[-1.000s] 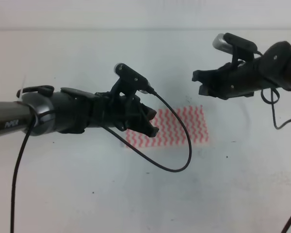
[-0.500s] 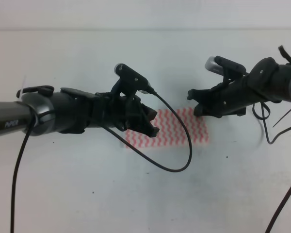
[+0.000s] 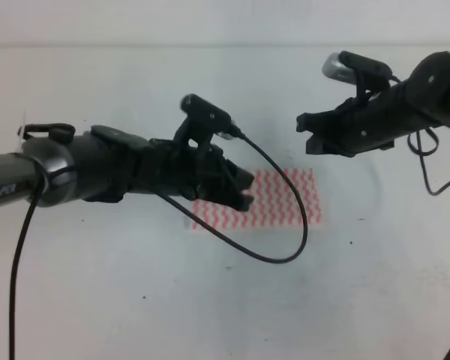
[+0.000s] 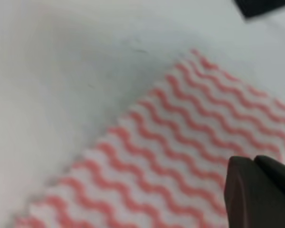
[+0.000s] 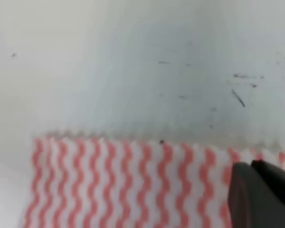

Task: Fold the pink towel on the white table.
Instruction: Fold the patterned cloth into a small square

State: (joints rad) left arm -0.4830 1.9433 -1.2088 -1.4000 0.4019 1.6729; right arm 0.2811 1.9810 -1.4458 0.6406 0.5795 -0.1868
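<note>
A bare robot test bench, likely in a lab, is suggested by a plain white table (image 3: 97, 300) marked with specks and scuffs, two black robot arms fitted with cameras, and loose black cables (image 3: 285, 240). No furnishings are seen.

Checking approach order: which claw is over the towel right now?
The left claw, overlapping the pink towel near its left end. The right claw sits beyond the towel's far edge, over bare white table.
</note>
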